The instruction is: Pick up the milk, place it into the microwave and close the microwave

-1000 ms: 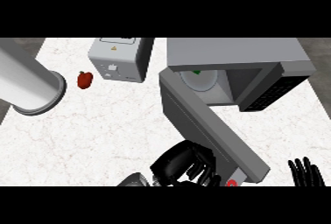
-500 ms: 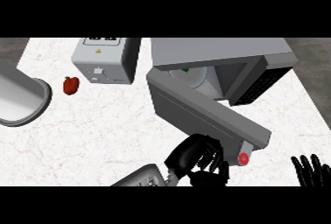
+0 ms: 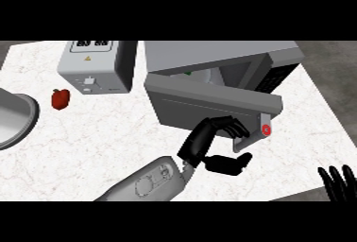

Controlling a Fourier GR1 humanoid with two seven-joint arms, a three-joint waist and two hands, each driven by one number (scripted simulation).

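The white marbled desk (image 3: 90, 142) fills most of the view. On it, from about 12 to 2 o'clock, stands the grey microwave (image 3: 209, 54). Its door (image 3: 202, 101) is swung partway out, slanting from the hinge near the view's centre-top down toward 3 o'clock, so a narrow gap stays open along the door's upper edge.

In that gap, inside the microwave, a pale shape with a small green mark (image 3: 190, 73) shows. I cannot tell whether it is the milk, as the door hides most of the inside.

At 11 o'clock a grey toaster (image 3: 94, 66) with a label on its side stands just beside the microwave's left wall. At 9 o'clock the round base of a thick white cylinder is cut off by the view's left edge.

The left forearm (image 3: 150, 182) rises from 6 o'clock toward the centre. The left hand (image 3: 206, 139) is at the door's lower edge, its fingers (image 3: 230, 125) curled with the knuckles against the door's face. Its thumb (image 3: 230, 163) sticks out below, apart from the door, and the hand holds nothing.

The right hand (image 3: 339, 182) rests at 4 o'clock by the view's edge, with its fingers straight and pointing up.

A red pepper (image 3: 61, 99) lies between the cylinder and the toaster, at 10 o'clock. A small red button (image 3: 266, 131) sits on the door's right end, just beside the left hand's fingertips.
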